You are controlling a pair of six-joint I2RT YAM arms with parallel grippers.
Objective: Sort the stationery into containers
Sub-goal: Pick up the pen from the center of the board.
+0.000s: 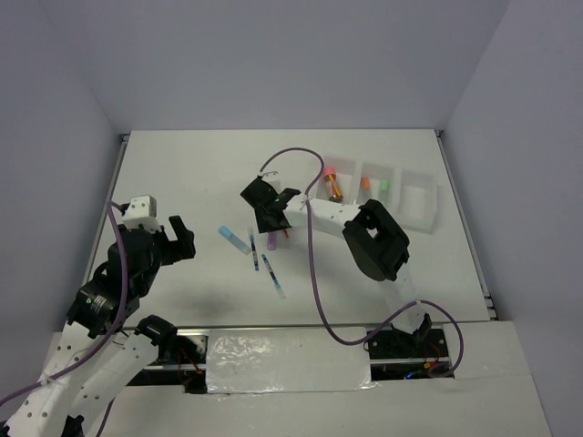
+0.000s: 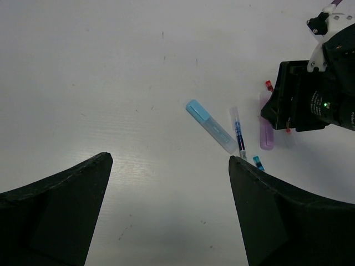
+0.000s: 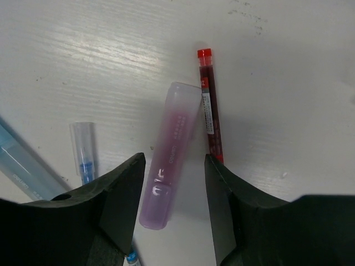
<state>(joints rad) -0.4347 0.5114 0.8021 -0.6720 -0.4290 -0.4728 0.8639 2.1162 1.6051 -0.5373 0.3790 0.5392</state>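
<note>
My right gripper [image 1: 271, 218] [image 3: 175, 159] is open, low over the table, with its jaws on either side of a purple highlighter [image 3: 177, 119] [image 1: 271, 242] that lies flat. A thin red pen [image 3: 209, 113] lies just right of it, partly under the right finger. A blue highlighter [image 1: 230, 237] [image 2: 209, 126] and thin blue pens [image 1: 253, 250] [image 2: 238, 133] lie to the left. My left gripper [image 1: 179, 238] [image 2: 169, 158] is open and empty, well left of them. The clear three-compartment tray [image 1: 428, 217] stands at the back right.
The tray's left compartment holds a pink-capped cylinder [image 1: 331, 180] with something orange. The middle one holds an orange [image 1: 364, 182] and a green highlighter [image 1: 383, 187]. A second blue pen [image 1: 276, 280] lies nearer the front. A purple cable [image 1: 310, 264] loops along the right arm.
</note>
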